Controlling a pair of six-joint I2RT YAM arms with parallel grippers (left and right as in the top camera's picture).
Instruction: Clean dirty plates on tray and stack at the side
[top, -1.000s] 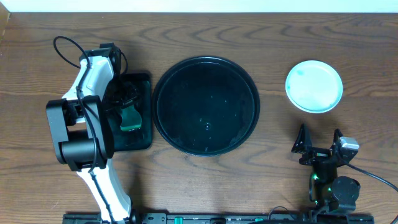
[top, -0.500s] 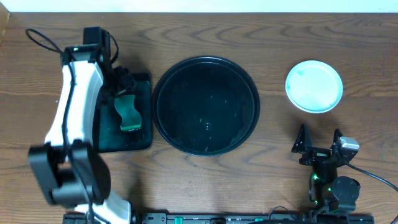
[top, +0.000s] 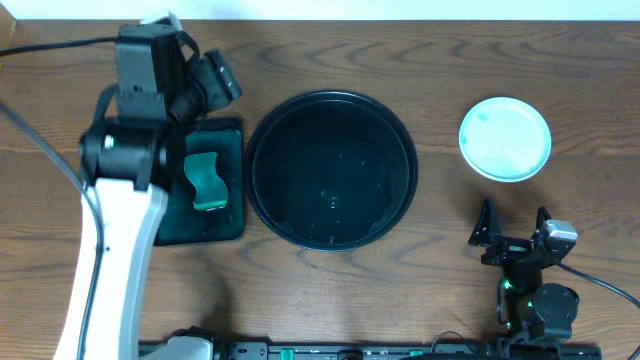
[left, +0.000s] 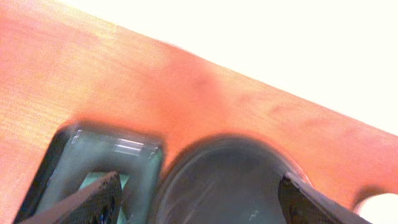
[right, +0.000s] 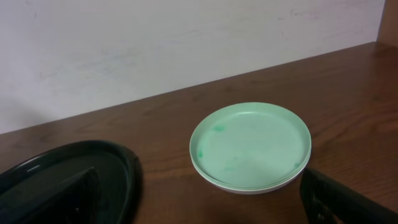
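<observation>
Two pincers, both spread wide and gripping nothing. The left pincer (left: 199, 182) hangs raised above the far left of the tabletop (top: 330, 290), over the back corner of a rectangular dark green tray (top: 230, 225), jaws far apart and touching nothing. Its own wrist view is blurred. A teal-green pad (top: 207, 180) lies in the green tray. Just beside it to the right sits the round black tray (top: 330, 150), glossy, with a low rim. Well apart from it, further right and toward the back, the plates (top: 505, 138) sit stacked on the bare wood. The top one is pale turquoise with faint teal smudges, and a white rim shows beneath. Nearer the front edge, the right pincer (top: 515, 210) hovers above the table with its fingers fully parted, pointing toward the stack without touching it.
</observation>
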